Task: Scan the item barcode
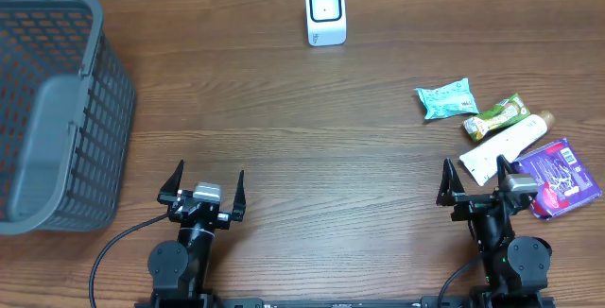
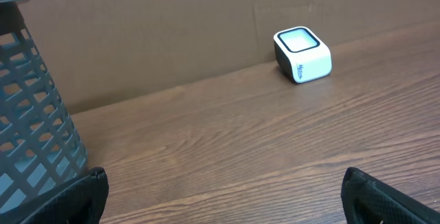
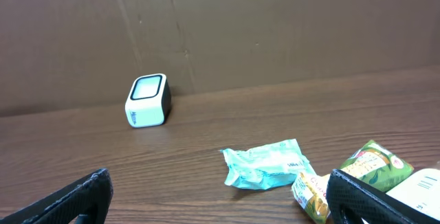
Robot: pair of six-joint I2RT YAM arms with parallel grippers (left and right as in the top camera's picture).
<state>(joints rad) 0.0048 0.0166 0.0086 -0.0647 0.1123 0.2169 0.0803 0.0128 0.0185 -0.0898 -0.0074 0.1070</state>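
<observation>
The white barcode scanner [image 1: 326,12] stands at the far edge of the table, also seen in the left wrist view [image 2: 302,56] and the right wrist view [image 3: 148,100]. The items lie at the right: a teal packet [image 1: 446,98] [image 3: 267,163], a green-yellow snack packet [image 1: 496,116] [image 3: 357,172], a white tube [image 1: 506,145] and a purple packet [image 1: 560,178]. My right gripper [image 1: 475,171] [image 3: 220,181] is open and empty, near the tube's end. At the near left my left gripper [image 1: 209,176] [image 2: 223,183] is open over bare wood, holding nothing.
A grey plastic basket [image 1: 57,110] [image 2: 27,114] fills the left side of the table, just left of the left arm. A brown cardboard wall [image 3: 275,25] runs behind the scanner along the table's far edge.
</observation>
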